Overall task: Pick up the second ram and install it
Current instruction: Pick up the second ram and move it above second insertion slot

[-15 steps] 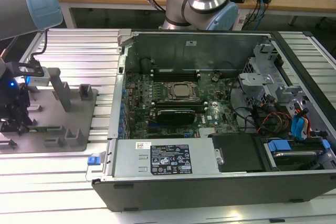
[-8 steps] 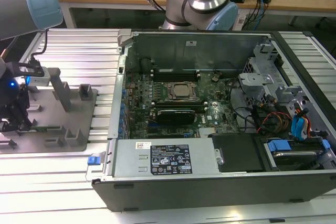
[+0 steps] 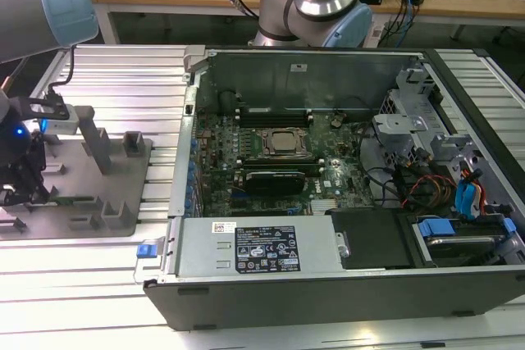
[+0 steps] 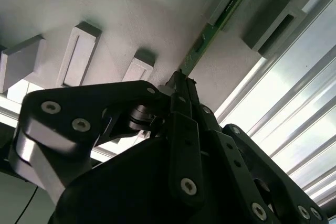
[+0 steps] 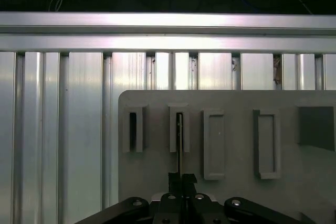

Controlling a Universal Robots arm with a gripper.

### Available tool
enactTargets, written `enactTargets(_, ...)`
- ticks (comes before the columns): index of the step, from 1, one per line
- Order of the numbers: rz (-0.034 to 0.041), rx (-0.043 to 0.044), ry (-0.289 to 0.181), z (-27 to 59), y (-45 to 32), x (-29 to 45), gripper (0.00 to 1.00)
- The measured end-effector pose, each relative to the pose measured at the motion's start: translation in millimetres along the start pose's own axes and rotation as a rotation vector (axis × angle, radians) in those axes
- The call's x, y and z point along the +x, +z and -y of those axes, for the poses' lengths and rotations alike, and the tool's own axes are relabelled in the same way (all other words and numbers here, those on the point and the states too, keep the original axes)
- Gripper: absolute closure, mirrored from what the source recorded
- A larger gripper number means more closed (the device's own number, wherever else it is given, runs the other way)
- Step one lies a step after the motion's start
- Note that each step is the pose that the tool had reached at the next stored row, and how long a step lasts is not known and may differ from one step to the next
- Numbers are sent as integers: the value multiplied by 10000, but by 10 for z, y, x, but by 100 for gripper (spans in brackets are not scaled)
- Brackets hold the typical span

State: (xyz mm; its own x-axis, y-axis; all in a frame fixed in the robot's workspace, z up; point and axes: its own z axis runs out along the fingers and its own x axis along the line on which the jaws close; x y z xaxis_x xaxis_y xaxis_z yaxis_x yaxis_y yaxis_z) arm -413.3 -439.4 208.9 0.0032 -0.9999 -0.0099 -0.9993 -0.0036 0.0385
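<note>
I find my gripper [image 5: 182, 178] clenched on the second ram [image 4: 212, 30] at its near end. The stick's long axis runs straight ahead along the grey tray's [image 5: 239, 140] slot.

second ram [image 4: 214, 27], thin green stick, on edge

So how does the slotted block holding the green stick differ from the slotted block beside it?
The ram block holds the second ram, seen edge-on; the empty block shows a dark, seemingly empty slot. The gripper is lined up with the ram block, off to one side of the empty block. Both are grey, alike in shape, side by side on the tray.
</note>
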Motion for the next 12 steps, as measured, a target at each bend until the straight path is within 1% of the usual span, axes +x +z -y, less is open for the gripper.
enactTargets(7, 0, 0, 0, 2, 0, 0, 91)
enactTargets(8, -1, -1, -1, 3, -18, 0, 91)
enactTargets(10, 0, 1, -1, -2, -105, -1, 91)
enactTargets(12, 0, 4, -2, -3, -146, -1, 91)
